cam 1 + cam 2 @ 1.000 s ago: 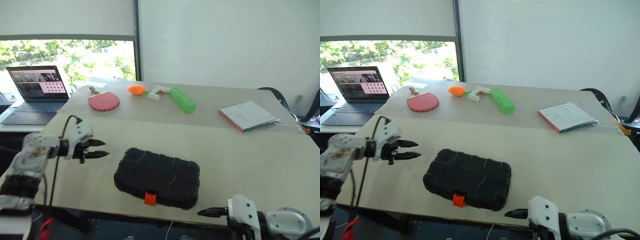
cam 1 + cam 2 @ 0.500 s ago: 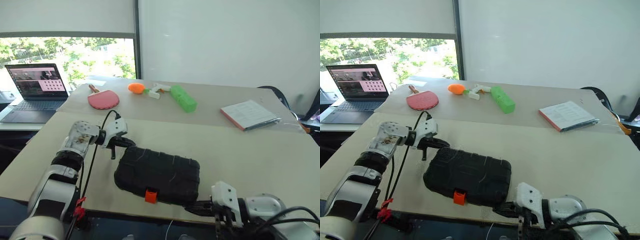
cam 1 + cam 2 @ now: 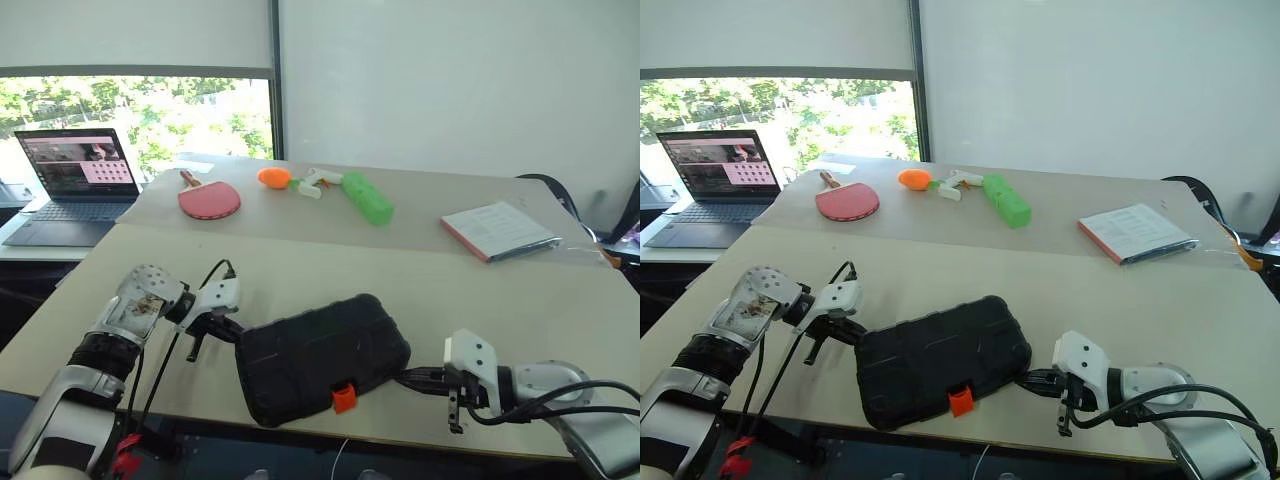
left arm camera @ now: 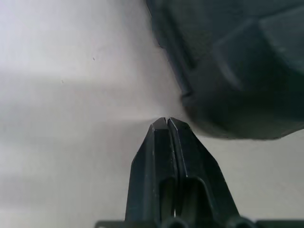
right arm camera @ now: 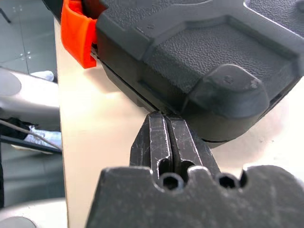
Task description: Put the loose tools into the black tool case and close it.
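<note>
Lying shut on the near table, the case is seen skewed, its orange latch at the near edge, close to the table's front rim. No loose tools are seen around the case. The left gripper is set at the case's left end, its two black fingers pressed together with nothing between them; in the left wrist view the closed fingertips sit just beside the case's rounded corner, and contact cannot be told. The right gripper is set at the case's right near corner, its fingers likewise closed and empty; in the right wrist view their tips are pressed against the seam under the corner of the case, with the latch further along the same edge. Beyond the case, on the far table, a red paddle, an orange toy and a green toy are laid in a row, and a booklet lies far right of them. A laptop stands open far left of the case.
</note>
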`<move>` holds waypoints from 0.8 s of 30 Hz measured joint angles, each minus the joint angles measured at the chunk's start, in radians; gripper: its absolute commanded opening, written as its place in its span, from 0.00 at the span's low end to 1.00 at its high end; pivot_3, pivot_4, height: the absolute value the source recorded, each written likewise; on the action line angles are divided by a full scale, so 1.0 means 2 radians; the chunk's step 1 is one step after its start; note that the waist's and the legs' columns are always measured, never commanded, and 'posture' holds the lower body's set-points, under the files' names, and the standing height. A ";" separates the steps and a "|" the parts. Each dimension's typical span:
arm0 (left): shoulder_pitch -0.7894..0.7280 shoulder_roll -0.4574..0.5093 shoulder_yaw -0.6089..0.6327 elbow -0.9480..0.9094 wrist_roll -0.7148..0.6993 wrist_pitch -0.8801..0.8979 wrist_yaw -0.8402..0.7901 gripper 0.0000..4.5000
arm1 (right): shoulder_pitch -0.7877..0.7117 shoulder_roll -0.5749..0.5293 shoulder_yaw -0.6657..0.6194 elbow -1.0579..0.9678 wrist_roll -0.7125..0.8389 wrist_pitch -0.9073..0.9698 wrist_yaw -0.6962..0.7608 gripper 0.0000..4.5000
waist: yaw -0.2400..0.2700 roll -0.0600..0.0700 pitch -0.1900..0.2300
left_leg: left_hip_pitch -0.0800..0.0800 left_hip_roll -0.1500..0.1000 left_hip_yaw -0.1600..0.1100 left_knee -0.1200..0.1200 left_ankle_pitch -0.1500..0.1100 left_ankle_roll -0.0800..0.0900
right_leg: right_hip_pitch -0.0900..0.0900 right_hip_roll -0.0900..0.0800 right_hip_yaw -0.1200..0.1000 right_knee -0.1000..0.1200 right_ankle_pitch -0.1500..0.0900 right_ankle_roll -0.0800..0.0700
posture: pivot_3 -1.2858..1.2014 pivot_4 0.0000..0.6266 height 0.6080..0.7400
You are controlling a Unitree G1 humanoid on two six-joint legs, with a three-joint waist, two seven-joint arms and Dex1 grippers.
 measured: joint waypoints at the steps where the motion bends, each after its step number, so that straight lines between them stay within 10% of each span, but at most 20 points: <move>1: -0.014 0.000 0.010 -0.002 -0.014 0.034 -0.001 0.01 | 0.005 -0.003 -0.001 -0.005 0.006 0.002 0.006 0.00 | 0.000 0.000 0.000 | 0.000 0.000 0.000 0.000 0.000 0.000 | 0.000 0.000 0.000 0.000 0.000 0.000 | 0.52 0.24 1.00; 11: -0.082 -0.036 -0.010 -0.185 -0.148 0.256 -0.038 0.01 | 0.006 -0.012 0.021 -0.067 0.050 0.046 0.035 0.00 | -0.004 0.000 0.000 | 0.000 0.000 -0.001 0.000 0.000 0.000 | 0.000 0.000 0.000 0.000 0.000 0.000 | 0.52 0.24 1.00; 24: -0.074 -0.105 -0.140 -0.140 -0.038 0.013 -0.035 0.01 | -0.056 0.049 0.116 -0.055 0.022 0.061 0.013 0.00 | -0.005 0.002 -0.002 | 0.005 0.000 -0.001 0.000 0.000 0.000 | 0.005 0.001 0.001 -0.001 0.000 0.000 | 0.52 0.24 1.00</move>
